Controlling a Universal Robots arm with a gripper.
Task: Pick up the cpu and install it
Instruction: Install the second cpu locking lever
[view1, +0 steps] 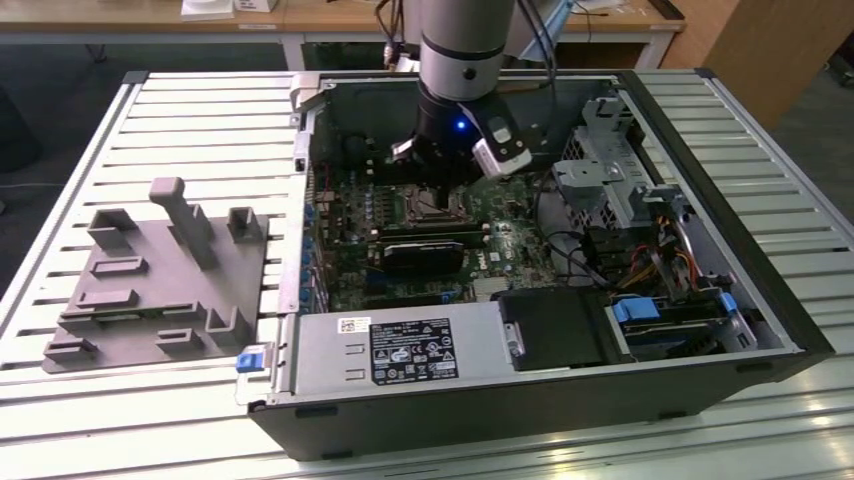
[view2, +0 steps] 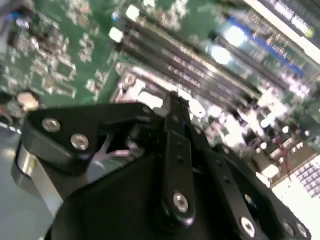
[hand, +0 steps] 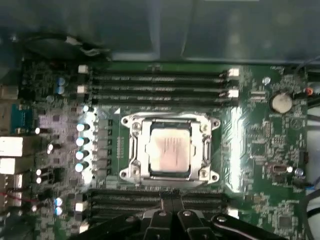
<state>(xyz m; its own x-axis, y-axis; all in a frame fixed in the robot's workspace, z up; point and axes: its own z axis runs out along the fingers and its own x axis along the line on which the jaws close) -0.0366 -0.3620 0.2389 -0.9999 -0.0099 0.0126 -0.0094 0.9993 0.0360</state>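
The cpu (hand: 170, 149), a pale silver square, lies flat inside the motherboard socket (hand: 134, 150), within its metal frame. My gripper (hand: 169, 199) hangs above the board, over the socket, and its black fingers are shut together with nothing between them. The second wrist view looks along the closed fingers (view2: 175, 115) toward the socket frame (view2: 131, 80). In the exterior view the gripper (view1: 435, 172) is inside the open computer case, just above the socket (view1: 430, 207).
The open computer case (view1: 747, 300) lies on a slatted metal table (view1: 200, 110). A grey fixture plate (view1: 160, 285) with upright pegs sits on the exterior view's left. Inside the case are a power supply (view1: 400, 350), drive cages (view1: 601, 170), cables and memory slots (hand: 160, 80).
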